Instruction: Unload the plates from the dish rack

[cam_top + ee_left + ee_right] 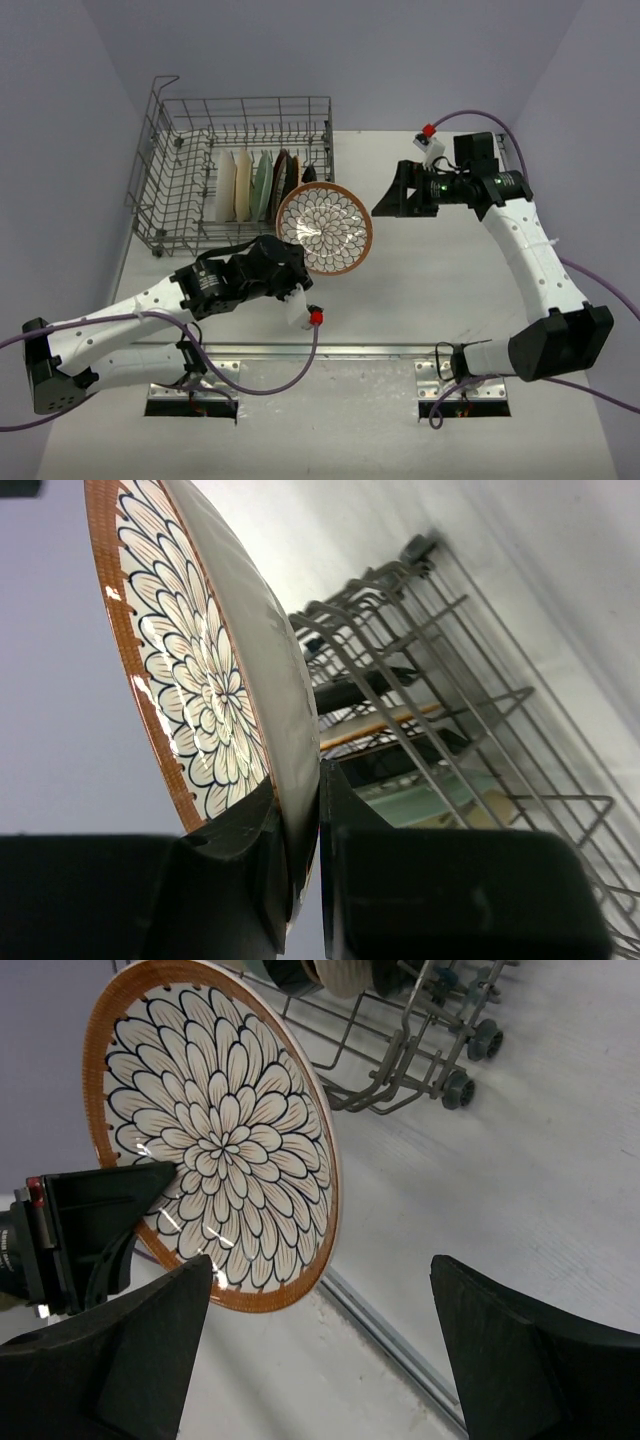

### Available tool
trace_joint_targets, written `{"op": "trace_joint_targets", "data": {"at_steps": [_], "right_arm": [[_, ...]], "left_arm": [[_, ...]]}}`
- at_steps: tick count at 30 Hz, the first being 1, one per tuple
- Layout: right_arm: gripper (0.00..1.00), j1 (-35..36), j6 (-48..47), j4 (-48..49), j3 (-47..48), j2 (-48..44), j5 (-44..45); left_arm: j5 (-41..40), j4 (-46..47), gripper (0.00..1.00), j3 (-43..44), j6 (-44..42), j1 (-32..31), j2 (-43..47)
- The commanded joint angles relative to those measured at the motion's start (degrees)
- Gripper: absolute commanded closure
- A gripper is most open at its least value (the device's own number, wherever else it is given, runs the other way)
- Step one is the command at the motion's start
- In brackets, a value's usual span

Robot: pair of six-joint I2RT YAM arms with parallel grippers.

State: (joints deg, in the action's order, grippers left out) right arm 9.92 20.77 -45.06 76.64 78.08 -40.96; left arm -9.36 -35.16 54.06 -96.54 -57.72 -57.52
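My left gripper (292, 262) is shut on the lower rim of a brown-rimmed plate with a white petal pattern (325, 228), holding it on edge above the table just right of the dish rack (180, 160). The left wrist view shows both jaws clamped on that plate's (200, 660) rim at my left gripper (305, 830). Several more plates (252, 186) stand upright in the rack. My right gripper (386, 192) is open, a short way right of the held plate and facing it. From the right wrist, the plate (215, 1130) lies beyond my right gripper (320, 1290), not between the fingers.
The rack's wire wall and feet (400, 1050) stand just behind the held plate. A metal rail (330, 350) runs along the table's near edge. Purple-grey walls close in the back and both sides.
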Motion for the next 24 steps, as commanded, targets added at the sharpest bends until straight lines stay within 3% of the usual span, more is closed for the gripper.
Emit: {"op": "trace_joint_targets", "data": {"at_steps": [1,4,12,16,17,18,21,24], "right_arm": [[0.11,2.82,-2.07,4.52,-1.65,0.18,-0.80],[0.14,3.76,-2.40,6.40,-2.80,0.78,-1.39],[0.40,4.45,-1.45,8.31,-4.16,2.46,-4.86],[0.89,4.54,-1.22,8.45,-4.57,2.56,-5.02],[0.98,4.50,-1.22,8.48,-4.61,2.41,-4.78],[1.00,4.48,-1.09,8.41,-4.77,2.30,-4.51],[1.00,3.15,-0.60,8.34,-5.39,1.51,-4.66],[1.00,-0.95,0.78,8.32,-5.69,1.51,-7.81]], "left_arm": [[-3.72,13.81,1.00,2.08,-4.29,-2.54,2.00],[-4.13,14.75,1.00,2.01,-4.44,-3.89,2.00],[-4.62,16.97,1.00,1.88,-4.09,-4.72,1.14],[-4.79,17.92,0.99,1.14,-3.71,-5.12,1.22],[-4.90,18.27,0.96,0.94,-3.41,-5.12,1.27],[-5.00,18.58,0.86,0.85,-2.95,-5.12,1.28],[-5.77,18.90,0.59,0.57,-1.13,-5.10,1.75],[-6.84,18.99,0.40,0.29,1.53,-5.03,2.64]]}}
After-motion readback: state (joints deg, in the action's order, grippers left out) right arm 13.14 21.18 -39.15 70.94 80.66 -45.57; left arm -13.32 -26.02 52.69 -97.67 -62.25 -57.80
